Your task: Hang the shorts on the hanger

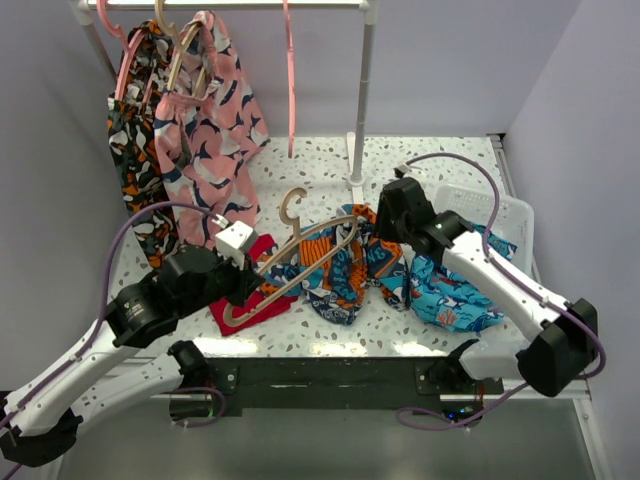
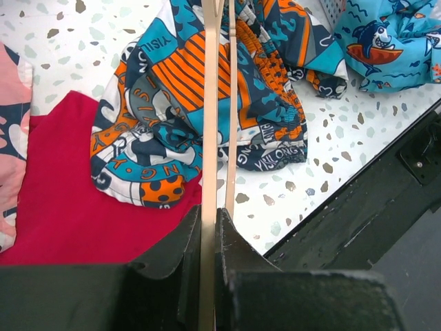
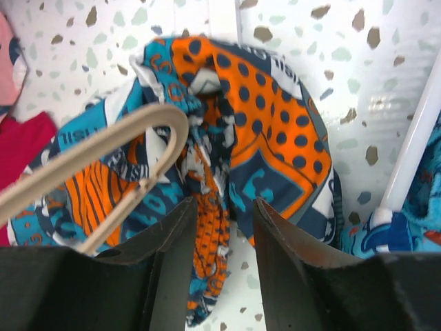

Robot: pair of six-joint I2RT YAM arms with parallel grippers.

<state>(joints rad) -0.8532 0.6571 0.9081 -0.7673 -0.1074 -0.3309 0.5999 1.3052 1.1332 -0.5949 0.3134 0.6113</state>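
The shorts [image 1: 345,265], printed in teal, orange, navy and white, lie crumpled on the table's middle. The tan hanger [image 1: 300,250] lies tilted across them, its hook [image 1: 292,205] pointing away. My left gripper [image 1: 245,285] is shut on the hanger's upper bar [image 2: 209,138], which runs straight out from my fingers over the shorts [image 2: 179,117]. My right gripper [image 1: 385,225] is open just above the shorts [image 3: 269,138]. A bunched orange fold lies between its fingers. The hanger's rounded end [image 3: 138,131] sits to their left.
A red cloth [image 1: 250,300] lies under the hanger's near end. Turquoise shorts [image 1: 460,290] hang out of a white basket [image 1: 490,210] at right. A rack post [image 1: 362,100] stands behind; pink shorts [image 1: 210,120] and a pink hanger [image 1: 290,80] hang from the rail.
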